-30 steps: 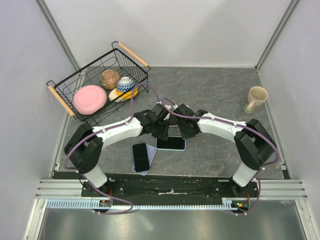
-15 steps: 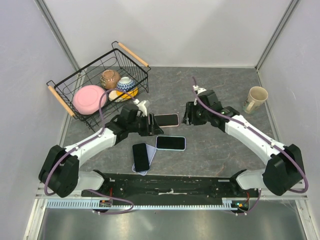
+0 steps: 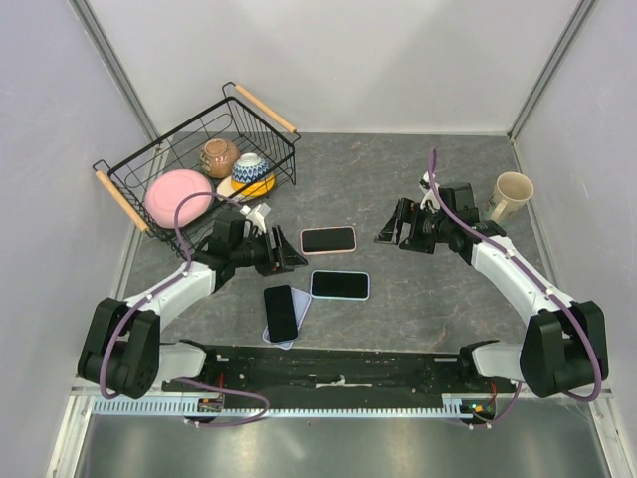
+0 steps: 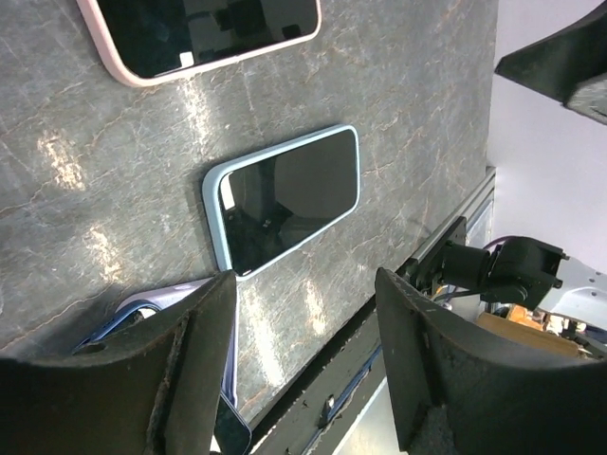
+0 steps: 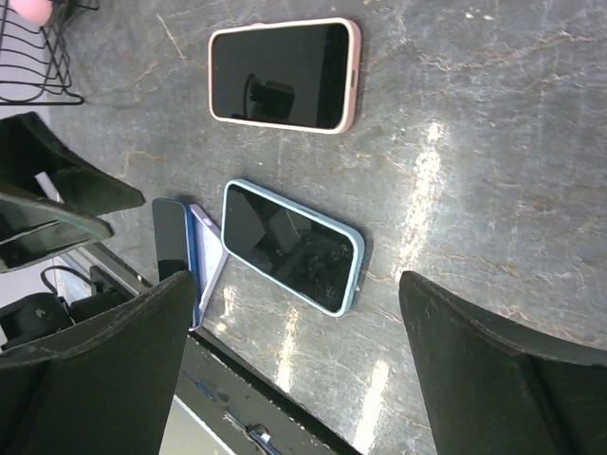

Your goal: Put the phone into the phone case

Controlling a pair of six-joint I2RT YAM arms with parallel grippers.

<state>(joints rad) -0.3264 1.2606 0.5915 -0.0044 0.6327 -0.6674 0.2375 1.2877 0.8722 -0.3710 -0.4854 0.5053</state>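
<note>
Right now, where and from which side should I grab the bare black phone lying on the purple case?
Pinch the black phone across its two long edges, near the middle, coming straight down from above. It lies roughly flat, screen up, partly on the purple case, so only its thin sides offer a hold. The open left end effector looks nearer.

glossy-screened blue-cased phone [image 5: 292,244], smooth stone-look tabletop [image 5: 474,142] (faint sheen), metal wire basket [image 3: 282,159]
</note>
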